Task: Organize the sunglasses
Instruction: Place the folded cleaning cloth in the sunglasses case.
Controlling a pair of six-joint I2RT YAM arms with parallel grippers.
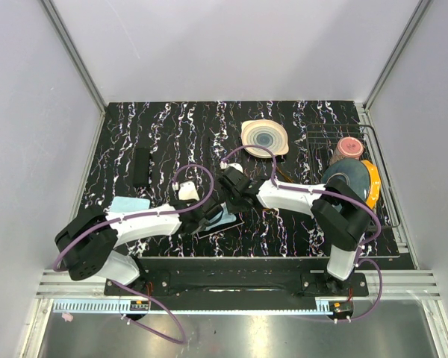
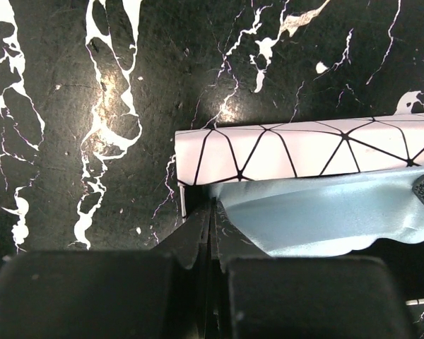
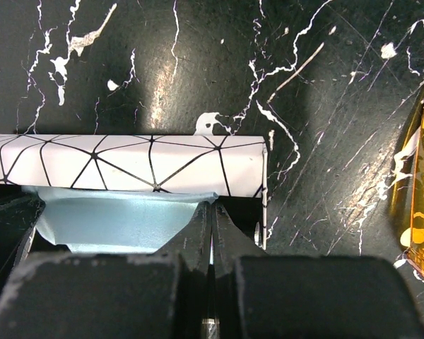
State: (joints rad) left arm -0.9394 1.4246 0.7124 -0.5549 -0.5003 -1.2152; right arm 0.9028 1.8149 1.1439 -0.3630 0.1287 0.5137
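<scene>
Obs: both arms are meeting mid-desk (image 1: pixel 172 127) over the white box (image 2: pixel 304 152), the oblong one with black geometric lines.

Left fingers (image 2: pixel 196 236) are sitting fully closed. Their tips are at one corner of the light blue sheet (image 2: pixel 318 212), which is lying inside the open box, just below its patterned flap. The corner seems to run into the seam between them, so I am reading this as a pinch. Right fingers (image 3: pixel 230 233) are likewise closed, with tips on the sheet's opposite corner, beside the other end of the box. Between the two pinches the sheet is lying slack and rippled.

Sunglasses (image 3: pixel 418 191): an amber lens is showing at the edge of the right wrist view. The pair is lying on the desk, apart from the box end, and neither arm is holding it. From above, the right arm is hiding most of it.

Judgement: the step in hand is looking like work on the sheet and box, ahead of stowing the glasses. I cannot tell whether the sheet is a loose cloth or a lining fixed to the box.

Doing it well:
- Start with a small, gentle pull to see whether the box is coming along.
- Move both arms together and level, so that neither pinch is losing its corner.
- Avoid dragging the box toward the glasses.
- Keep the right wrist clear of the amber frame when swinging out.
</scene>
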